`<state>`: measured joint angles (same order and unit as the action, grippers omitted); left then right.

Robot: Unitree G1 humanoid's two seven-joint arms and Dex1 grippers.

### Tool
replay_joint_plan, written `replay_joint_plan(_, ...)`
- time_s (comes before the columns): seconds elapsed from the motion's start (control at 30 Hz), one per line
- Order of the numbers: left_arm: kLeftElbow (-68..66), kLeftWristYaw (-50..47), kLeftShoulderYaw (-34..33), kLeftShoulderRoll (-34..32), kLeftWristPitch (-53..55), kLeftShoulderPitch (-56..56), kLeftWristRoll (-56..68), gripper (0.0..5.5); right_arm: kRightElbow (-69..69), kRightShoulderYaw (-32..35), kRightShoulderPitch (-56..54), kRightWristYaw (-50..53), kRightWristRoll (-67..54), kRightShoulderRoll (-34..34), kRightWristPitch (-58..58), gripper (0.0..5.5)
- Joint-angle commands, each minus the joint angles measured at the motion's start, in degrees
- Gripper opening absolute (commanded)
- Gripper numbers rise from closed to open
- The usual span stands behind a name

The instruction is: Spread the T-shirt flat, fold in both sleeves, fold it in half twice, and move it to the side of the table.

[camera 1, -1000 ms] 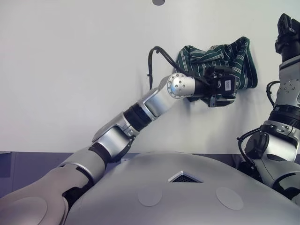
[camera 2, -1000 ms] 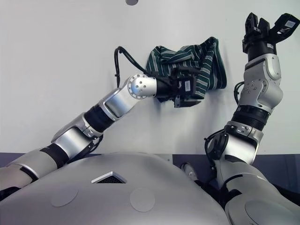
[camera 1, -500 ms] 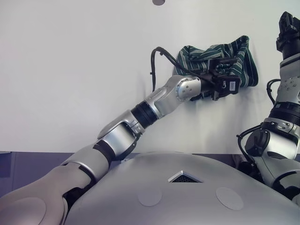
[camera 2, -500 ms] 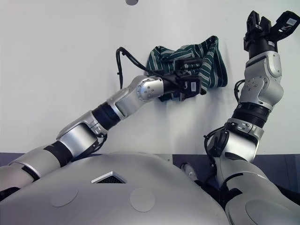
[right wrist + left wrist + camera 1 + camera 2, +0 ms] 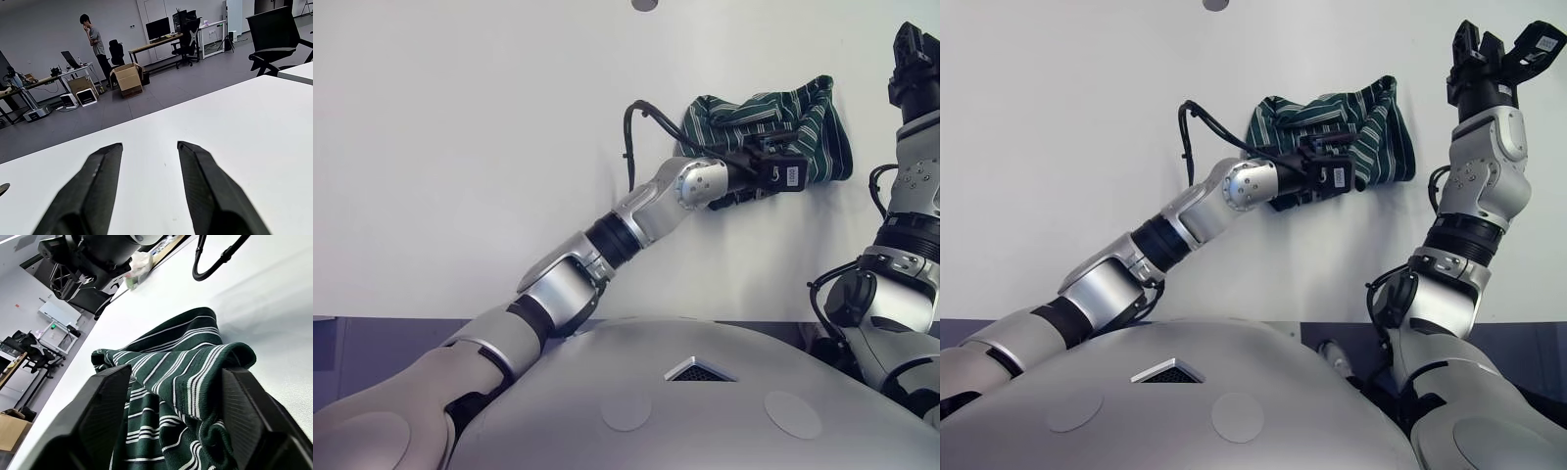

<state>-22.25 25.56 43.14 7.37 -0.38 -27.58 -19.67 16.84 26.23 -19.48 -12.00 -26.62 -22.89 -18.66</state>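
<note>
Straddling the near edge of the T-shirt (image 5: pixel 788 110), which lies crumpled far out and right of centre on the white surface (image 5: pixel 460 147), the left gripper (image 5: pixel 781 176) stands open, seemingly to pinch cloth for spreading, while the right gripper (image 5: pixel 1500 54) hangs open farther right.

T-shirt (image 5: pixel 161 347): soft knitted cloth, matt and rumpled, with a thicker ribbed knit along the edge.
table (image 5: pixel 244 137): smooth white top, matt with a faint sheen.
left gripper (image 5: pixel 176 377): hard black plastic fingers, smooth and matt.
right gripper (image 5: pixel 149 149): black plastic fingers, finely grained, dull sheen.
cardboard box (image 5: pixel 128 78): plain brown cardboard, matt.
</note>
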Motion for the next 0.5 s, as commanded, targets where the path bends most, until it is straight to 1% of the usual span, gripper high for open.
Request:
replay_joint_plan(0.03, 0.5, 1.4, -1.7, 1.2, 1.2, 0.8, 2.0, 2.18, -0.2, -0.5, 0.8, -0.3, 0.8, 0.5, 0.7, 2.09)
replay_joint_plan(0.43, 0.4, 2.8, -1.7, 1.2, 2.9, 1.8, 2.5, 0.14, -0.8, -1.0, 1.3, -0.4, 1.0, 0.6, 0.9, 2.09)
replay_joint_plan(0.47, 0.4, 2.9, -1.8, 1.1, 3.0, 1.8, 2.5, 0.02, -0.8, -1.0, 1.3, -0.4, 1.0, 0.6, 0.9, 2.09)
replay_joint_plan(0.5, 0.5, 3.0, -1.9, 1.1, 3.0, 1.8, 2.5, 0.02, -0.8, -1.0, 1.3, -0.3, 1.0, 0.6, 1.0, 2.09)
